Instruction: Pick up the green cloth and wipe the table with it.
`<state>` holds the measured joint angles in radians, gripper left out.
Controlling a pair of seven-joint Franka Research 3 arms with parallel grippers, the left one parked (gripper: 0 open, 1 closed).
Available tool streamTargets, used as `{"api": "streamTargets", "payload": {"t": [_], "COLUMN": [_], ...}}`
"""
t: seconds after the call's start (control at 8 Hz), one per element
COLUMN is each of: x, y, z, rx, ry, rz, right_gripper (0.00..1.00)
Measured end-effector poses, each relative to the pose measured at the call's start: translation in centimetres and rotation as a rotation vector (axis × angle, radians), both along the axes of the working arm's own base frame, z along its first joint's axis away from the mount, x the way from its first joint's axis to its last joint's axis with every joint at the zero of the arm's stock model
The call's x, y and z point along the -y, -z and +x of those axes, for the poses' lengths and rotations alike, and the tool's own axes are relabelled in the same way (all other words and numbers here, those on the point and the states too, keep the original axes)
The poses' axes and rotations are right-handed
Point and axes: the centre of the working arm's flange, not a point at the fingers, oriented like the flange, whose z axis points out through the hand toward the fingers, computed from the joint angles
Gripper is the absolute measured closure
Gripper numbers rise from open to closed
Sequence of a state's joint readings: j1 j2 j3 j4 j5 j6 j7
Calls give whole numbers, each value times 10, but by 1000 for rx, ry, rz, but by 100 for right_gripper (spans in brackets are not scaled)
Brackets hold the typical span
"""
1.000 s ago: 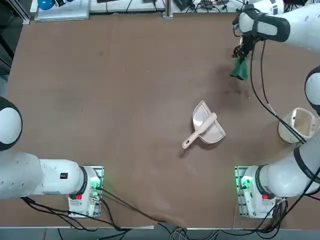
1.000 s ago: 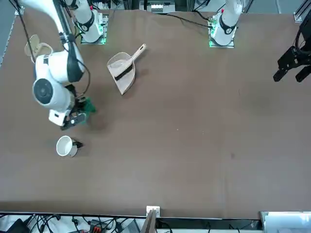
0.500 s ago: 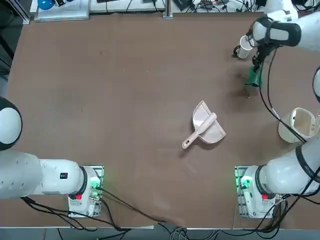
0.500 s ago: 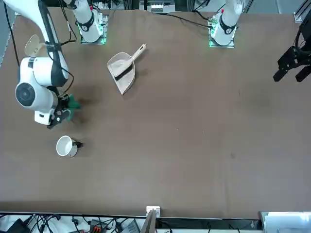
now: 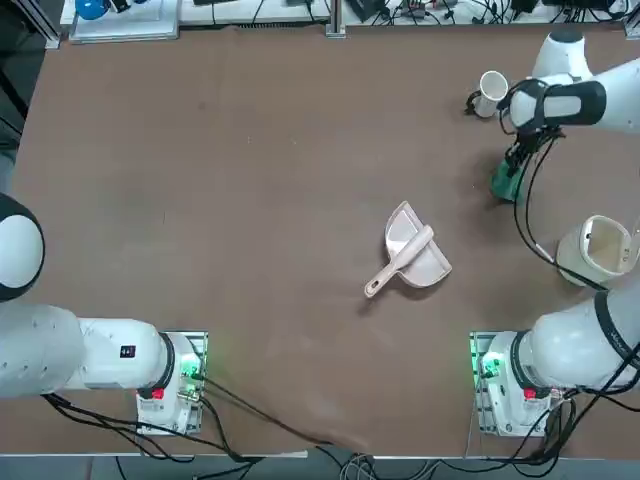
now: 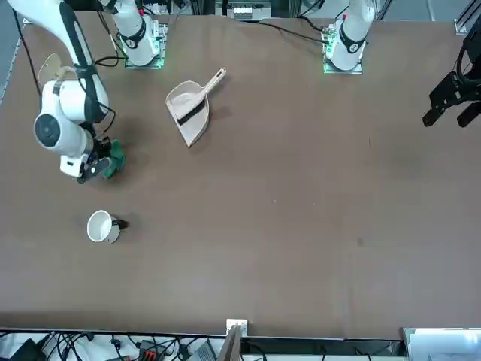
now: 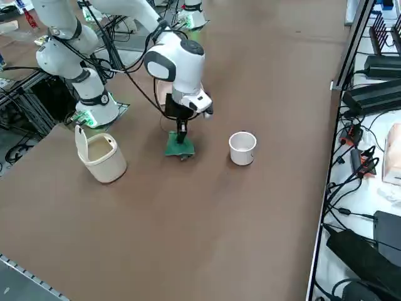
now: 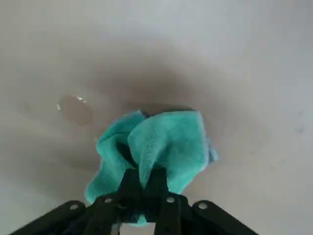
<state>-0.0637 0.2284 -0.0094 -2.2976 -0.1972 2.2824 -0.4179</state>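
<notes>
The green cloth (image 5: 506,178) is a small bunch of fabric pressed onto the brown table (image 5: 250,200) near its right edge. My right gripper (image 5: 513,165) stands over it, shut on its upper folds. From the front the green cloth (image 6: 113,160) pokes out beside the right gripper (image 6: 98,167). The side view shows the green cloth (image 7: 178,148) spread flat under the right gripper (image 7: 182,133). In the wrist view the green cloth (image 8: 164,144) bulges out from between the closed fingertips (image 8: 128,185).
A white cup (image 5: 491,92) stands upright just beyond the cloth. A cream jug (image 5: 595,250) stands nearer the arm's base. A pinkish dustpan (image 5: 410,255) lies mid-table.
The right gripper has carried the cloth to the right and then back toward the arm's base, away from the white cup. Its grip stays shut.
</notes>
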Motion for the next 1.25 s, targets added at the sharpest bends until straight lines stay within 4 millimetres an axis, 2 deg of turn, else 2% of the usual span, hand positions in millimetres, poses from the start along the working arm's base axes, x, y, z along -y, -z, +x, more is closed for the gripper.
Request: {"api": "streamTargets", "payload": {"t": [0.12, 0.25, 0.62, 0.88, 1.0, 1.12, 1.25], "x": [-12, -35, -144, -204, -225, -238, -238], "y": [3, 7, 24, 16, 5, -2, -1], "z": [-6, -8, -11, -3, 8, 16, 18], "rx": [13, 38, 105, 137, 158, 150, 128], "ry": [45, 101, 258, 344, 375, 376, 356], "rz": [-7, -2, 95, 129, 137, 136, 131], "right_gripper": [95, 95, 95, 95, 95, 95, 95]}}
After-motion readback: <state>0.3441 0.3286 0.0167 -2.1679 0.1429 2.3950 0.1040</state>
